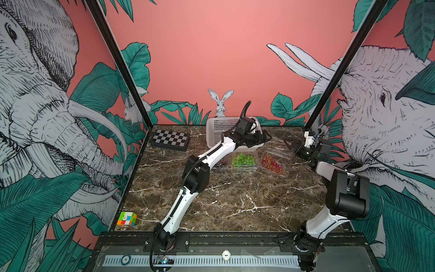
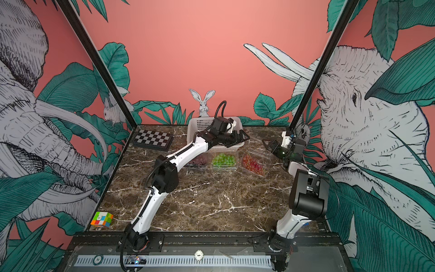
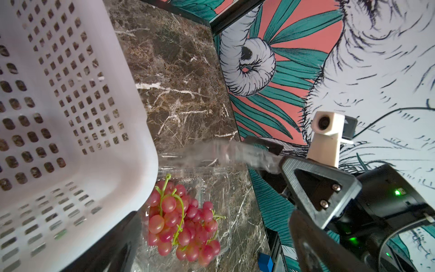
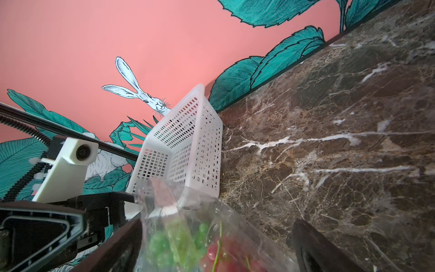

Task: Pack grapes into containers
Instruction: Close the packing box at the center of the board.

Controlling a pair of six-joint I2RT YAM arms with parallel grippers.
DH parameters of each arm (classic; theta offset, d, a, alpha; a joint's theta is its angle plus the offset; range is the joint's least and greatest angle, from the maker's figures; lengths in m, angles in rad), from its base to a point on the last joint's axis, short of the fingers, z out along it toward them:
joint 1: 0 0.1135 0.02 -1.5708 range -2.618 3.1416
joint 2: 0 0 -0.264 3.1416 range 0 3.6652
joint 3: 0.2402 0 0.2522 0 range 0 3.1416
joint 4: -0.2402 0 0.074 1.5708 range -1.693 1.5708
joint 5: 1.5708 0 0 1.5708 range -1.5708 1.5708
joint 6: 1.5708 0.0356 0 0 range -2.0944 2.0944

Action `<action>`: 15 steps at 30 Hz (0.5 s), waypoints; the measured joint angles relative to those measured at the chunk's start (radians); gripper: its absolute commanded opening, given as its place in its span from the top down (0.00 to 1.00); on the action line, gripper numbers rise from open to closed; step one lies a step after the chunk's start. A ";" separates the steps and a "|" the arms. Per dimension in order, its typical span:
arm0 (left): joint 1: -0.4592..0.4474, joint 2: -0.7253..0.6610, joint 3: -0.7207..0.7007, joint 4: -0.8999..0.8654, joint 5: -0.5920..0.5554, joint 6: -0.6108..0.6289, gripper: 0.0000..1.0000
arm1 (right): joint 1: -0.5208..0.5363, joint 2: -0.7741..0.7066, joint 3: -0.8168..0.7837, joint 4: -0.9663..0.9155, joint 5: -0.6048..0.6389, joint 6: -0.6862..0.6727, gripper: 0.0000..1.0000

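Three clear containers stand in a row in front of the basket. The left container holds dark grapes and is mostly hidden by my left arm. Green grapes fill the middle one, and red grapes lie in the right one, whose clear lid stands raised. My left gripper hovers open over the basket's right front corner, holding nothing. From the right, my right gripper reaches in open, with the lid's edge between its fingers.
A white perforated basket sits against the back wall. At the back left lies a chessboard, and a colour cube sits at the front left corner. The two grippers are close together.
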 measured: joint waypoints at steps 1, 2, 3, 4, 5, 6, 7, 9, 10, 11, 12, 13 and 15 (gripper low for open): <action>0.000 0.005 0.011 0.003 -0.003 -0.001 0.01 | 0.000 -0.003 -0.005 0.004 0.000 -0.003 0.01; 0.000 0.010 0.022 0.007 -0.006 -0.002 0.01 | 0.000 -0.003 -0.008 0.008 0.000 -0.006 0.01; 0.000 0.016 0.034 0.013 -0.010 -0.003 0.01 | 0.000 -0.003 -0.011 0.012 0.000 -0.007 0.01; 0.000 0.021 0.047 0.016 -0.013 -0.003 0.01 | 0.000 -0.003 -0.013 0.013 -0.001 -0.008 0.01; 0.000 0.028 0.062 0.021 -0.016 -0.003 0.01 | 0.000 -0.003 -0.017 0.019 -0.002 -0.007 0.01; 0.000 0.035 0.077 0.026 -0.018 -0.003 0.01 | 0.000 -0.003 -0.020 0.024 -0.003 -0.006 0.01; 0.000 0.041 0.089 0.029 -0.020 -0.003 0.01 | 0.001 -0.003 -0.023 0.027 -0.003 -0.006 0.01; 0.000 0.052 0.111 0.035 -0.022 -0.005 0.01 | 0.003 -0.003 -0.025 0.028 -0.003 -0.006 0.02; 0.000 0.054 0.113 0.042 -0.022 -0.008 0.01 | 0.003 -0.003 -0.026 0.029 -0.003 -0.006 0.02; 0.000 0.057 0.116 0.049 -0.022 -0.011 0.01 | 0.005 -0.005 -0.031 0.036 -0.002 -0.006 0.02; 0.000 0.059 0.117 0.055 -0.022 -0.015 0.01 | 0.005 -0.009 -0.039 0.038 -0.001 -0.005 0.03; 0.000 0.061 0.117 0.057 -0.021 -0.018 0.01 | 0.006 -0.015 -0.048 0.039 0.002 -0.005 0.04; -0.001 0.064 0.117 0.061 -0.021 -0.024 0.01 | 0.008 -0.033 -0.068 0.035 0.010 -0.005 0.06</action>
